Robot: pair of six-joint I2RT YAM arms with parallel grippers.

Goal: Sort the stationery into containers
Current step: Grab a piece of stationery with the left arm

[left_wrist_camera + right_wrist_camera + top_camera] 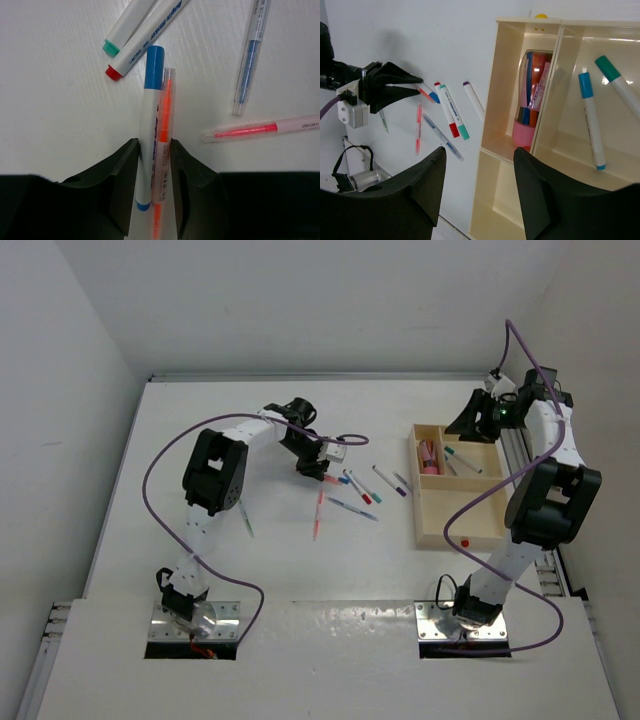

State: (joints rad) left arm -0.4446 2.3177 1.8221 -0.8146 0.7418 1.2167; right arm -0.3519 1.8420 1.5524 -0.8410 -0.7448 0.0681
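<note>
Two pens at once sit between the left jaws (155, 146): a blue-capped marker (150, 125) against one finger and an orange pen (164, 130) against the other, with the jaws around the pair side by side, not yet closed on them. That, I judge, is the main hazard. Round barrels pressed together can roll, so one may ride over the other and drop out on the way to the tray (417, 495). The jaws also sit near the middle of the pens, with about half of each barrel reaching out ahead of the jaws, so a quick swing could tilt them. If the two belong in different compartments, a single release misplaces one. Whether the pair is clear of the surface (55, 100) I cannot tell.

Just ahead of the pair's tips lie a red-tipped marker (147, 42) and a teal-tipped marker (129, 25), close enough to be nudged by a low forward move. Off to the right of the jaws lie a clear blue pen (249, 60) and a pink pen (260, 128), apart from the pair.

The right jaws (479, 160) stand apart with nothing between them, hanging over the tray. Ahead of them a narrow compartment holds a pink cup of pens (524, 136), and the one beside it holds two sorted markers (594, 127). That arm, I judge, is what stands in the way of a delivery from the left.
</note>
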